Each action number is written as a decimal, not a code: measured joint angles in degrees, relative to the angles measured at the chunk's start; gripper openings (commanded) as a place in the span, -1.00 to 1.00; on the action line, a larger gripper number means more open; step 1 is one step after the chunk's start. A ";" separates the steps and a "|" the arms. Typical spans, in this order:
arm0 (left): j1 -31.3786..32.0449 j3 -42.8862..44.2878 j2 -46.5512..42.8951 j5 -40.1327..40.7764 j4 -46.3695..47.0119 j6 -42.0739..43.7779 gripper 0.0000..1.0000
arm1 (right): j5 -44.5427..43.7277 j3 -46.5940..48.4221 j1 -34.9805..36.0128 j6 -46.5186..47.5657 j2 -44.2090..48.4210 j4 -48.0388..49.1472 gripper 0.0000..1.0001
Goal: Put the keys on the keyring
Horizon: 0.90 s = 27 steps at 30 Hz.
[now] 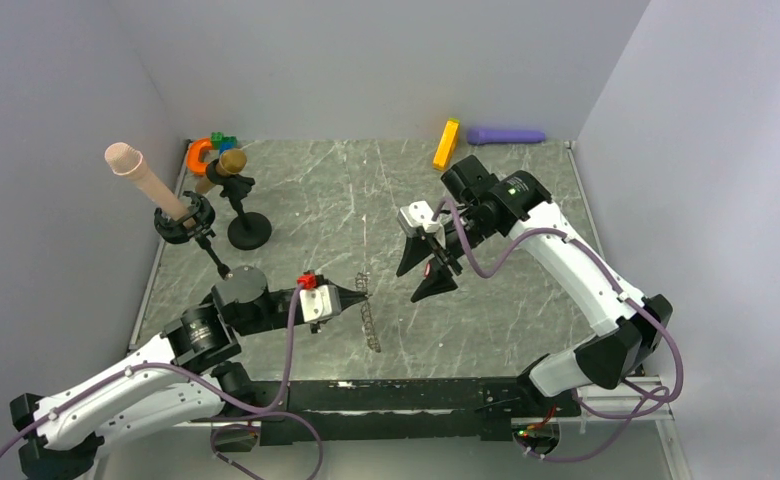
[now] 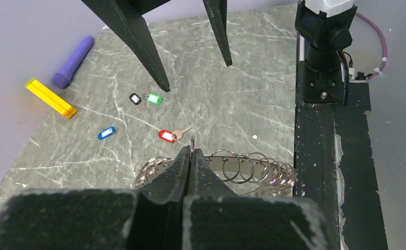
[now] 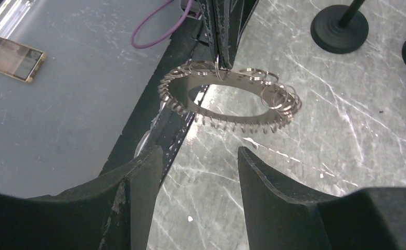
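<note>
2 claws | L claw (image 2: 191, 152) clamped on keyring (image 3: 232, 119), ring hanging | R claw (image 3: 198, 156) wide apart, empty

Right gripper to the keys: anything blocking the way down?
Nothing visible. The right gripper hangs open over bare table, close by the green tag and black tag. The yellow block and purple cylinder lie well aside.

The left arm (image 1: 126, 385) stretches out high, its pincer (image 1: 351, 297) squeezed shut on the keyring (image 1: 369, 318). The right arm (image 1: 576, 270) bends over and points mostly sideways, its pincer (image 1: 409, 285) spread wide, holding nothing.
</note>
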<state>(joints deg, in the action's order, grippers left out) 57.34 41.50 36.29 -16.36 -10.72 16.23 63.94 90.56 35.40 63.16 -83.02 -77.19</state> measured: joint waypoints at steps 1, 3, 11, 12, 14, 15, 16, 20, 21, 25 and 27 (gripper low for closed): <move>0.00 0.00 0.22 -0.35 -0.02 0.11 -1.00 | 0.52 -0.46 0.00 0.57 0.00 0.02 0.19; 0.00 -0.02 0.74 -0.70 0.00 0.22 -1.00 | 1.16 -1.38 -0.02 1.29 0.00 0.02 0.19; 0.00 -1.29 -0.04 -0.87 2.45 -0.76 -1.00 | 1.38 -2.95 -0.02 1.95 0.00 0.28 0.19; 0.00 -1.81 -0.48 -0.85 3.13 -1.09 -1.00 | 1.38 -2.97 -0.02 1.95 0.00 0.37 0.19; 0.00 -3.08 -1.55 -0.72 4.50 -2.25 -1.00 | 1.40 -3.10 -0.02 1.86 0.00 0.63 0.18; 0.00 -3.85 -2.14 -0.61 5.53 -2.93 -1.00 | 1.42 -3.19 -0.02 1.79 0.00 0.72 0.18; 0.00 -4.83 -2.82 -0.37 6.73 -3.96 -1.00 | 1.49 -3.34 -0.02 1.73 0.00 0.87 0.18; -0.15 -8.37 -4.79 0.39 10.95 -7.69 -1.00 | 1.75 -4.17 -0.02 1.11 0.02 1.66 0.18; -0.15 -9.18 -5.16 0.81 11.89 -8.66 -1.00 | 1.75 -4.31 -0.02 0.90 0.02 1.92 0.18; -0.28 -11.17 -5.84 2.05 14.64 -11.85 -1.00 | 1.73 -5.05 -0.02 -0.24 0.28 3.32 0.17; -0.33 -11.30 -5.84 2.60 15.34 -13.00 -1.00 | 1.73 -5.44 -0.02 -0.85 0.52 3.98 0.17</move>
<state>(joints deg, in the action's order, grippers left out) 57.01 30.20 30.46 -13.76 4.62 3.22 65.67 85.12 35.38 62.30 -82.50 -73.21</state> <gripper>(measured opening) 0.019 0.589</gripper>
